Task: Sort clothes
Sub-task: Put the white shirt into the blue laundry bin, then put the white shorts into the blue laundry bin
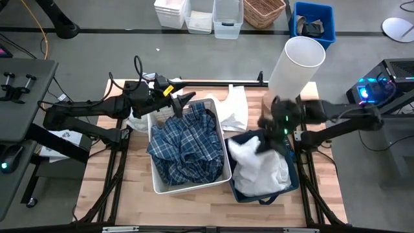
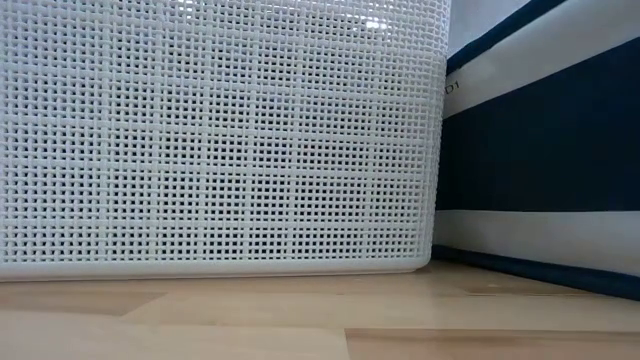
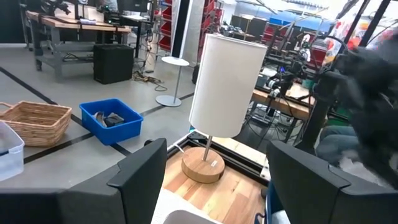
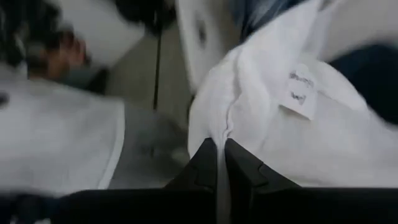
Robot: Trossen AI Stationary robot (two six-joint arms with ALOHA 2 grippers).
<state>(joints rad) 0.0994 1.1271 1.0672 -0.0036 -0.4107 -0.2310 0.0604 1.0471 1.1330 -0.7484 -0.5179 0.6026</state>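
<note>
We're seeing the wooden table (image 1: pixel 129 194) carrying the white plastic bin (image 1: pixel 157 180), which is holding the blue-and-white plaid shirt (image 1: pixel 187 145). Just beside it the navy blue bin (image 1: pixel 292 182) is holding a white garment (image 1: pixel 262 169); another white piece (image 1: pixel 234 107) is lying on the table behind the bins. A white-shaded lamp (image 1: pixel 296 65) is standing at the table's back right corner.

Right gripper (image 4: pixel 221 155) is hovering over the navy bin's back edge, fingers pinching a fold of the white garment. Its sewn-in label (image 4: pixel 300 92) is showing print, but we can't read it.

Left gripper (image 1: pixel 184 102) is sitting over the white bin's back rim, fingers (image 3: pixel 140 171) spread apart, holding nothing.
</note>
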